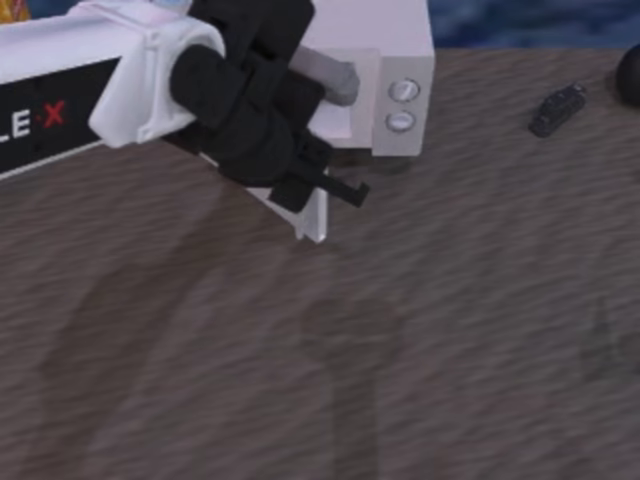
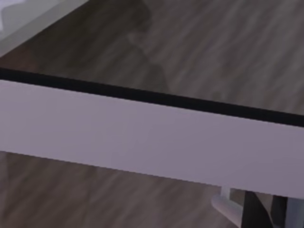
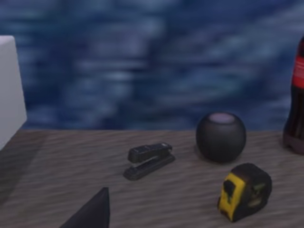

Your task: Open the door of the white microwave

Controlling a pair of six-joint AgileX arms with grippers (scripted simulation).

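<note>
Top view: the white microwave (image 1: pixel 385 70) sits at the far edge of the counter (image 1: pixel 450 330), a little right of centre, w/ two round silver knobs (image 1: pixel 402 105) stacked on its control strip. The door (image 1: pixel 312 212) is already swung partway out; seen edge-on from above, it juts toward the near side as a thin white slab, its free end well clear of the cabinet front. The left arm reaches in from the top view's left, and the left pincer (image 1: pixel 335 185) sits right at the door's outer edge, presumably so that it can draw the panel round on its hinge. Whether its fingers clamp the handle or merely hook it cannot be told. In the left wrist view the door (image 2: pixel 152 137) fills the frame as a broad pale band w/ a dark strip along one edge; no mesh window is visible from this angle. The opening looks partly done. The right arm is parked off to the right, its own pincer not clearly shown. Its wrist view takes in a stapler (image 3: pixel 148 159), a dark sphere (image 3: pixel 221 136), a yellow tape measure (image 3: pixel 243 191) and a cola bottle (image 3: pixel 295 102).
</note>
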